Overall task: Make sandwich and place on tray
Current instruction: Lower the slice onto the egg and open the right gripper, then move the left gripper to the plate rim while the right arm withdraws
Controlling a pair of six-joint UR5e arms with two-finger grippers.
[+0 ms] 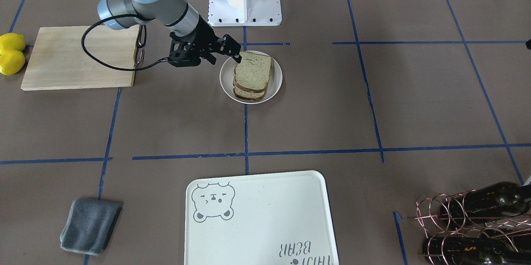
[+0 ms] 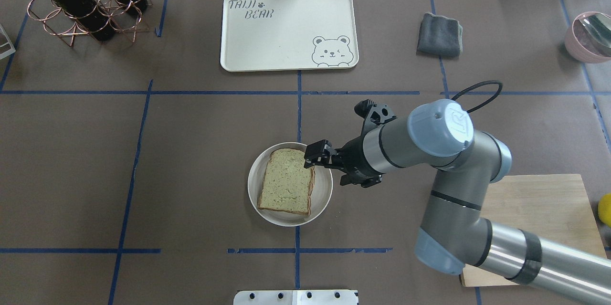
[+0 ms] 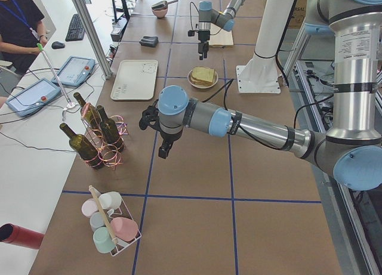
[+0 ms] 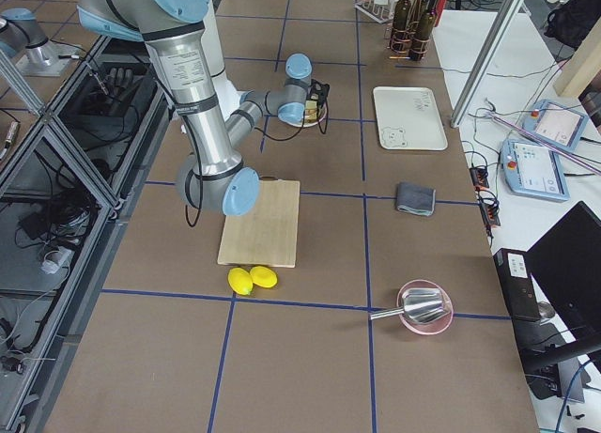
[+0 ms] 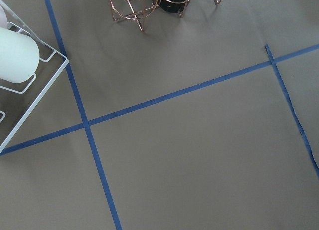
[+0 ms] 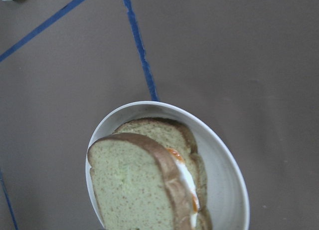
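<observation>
The sandwich (image 1: 253, 74) lies in a small round white dish (image 1: 226, 82): two greenish-tan bread slices with a white egg (image 6: 187, 177) between them. The top slice (image 2: 286, 181) is tilted, its edge raised at the gripper's side. My right gripper (image 2: 312, 156) is at that slice's corner and is open, holding nothing. The cream tray (image 2: 286, 33) with the bear drawing lies bare across the table. My left gripper (image 3: 163, 154) hangs over bare table near the wine rack; I cannot tell if it is open.
A wooden cutting board (image 2: 539, 219) and yellow lemons (image 1: 11, 53) sit by the right arm. A grey cloth (image 2: 440, 34) lies beside the tray. A copper wine rack (image 2: 81, 4), a pink bowl (image 2: 589, 37) and a cup rack (image 3: 110, 221) stand at the edges.
</observation>
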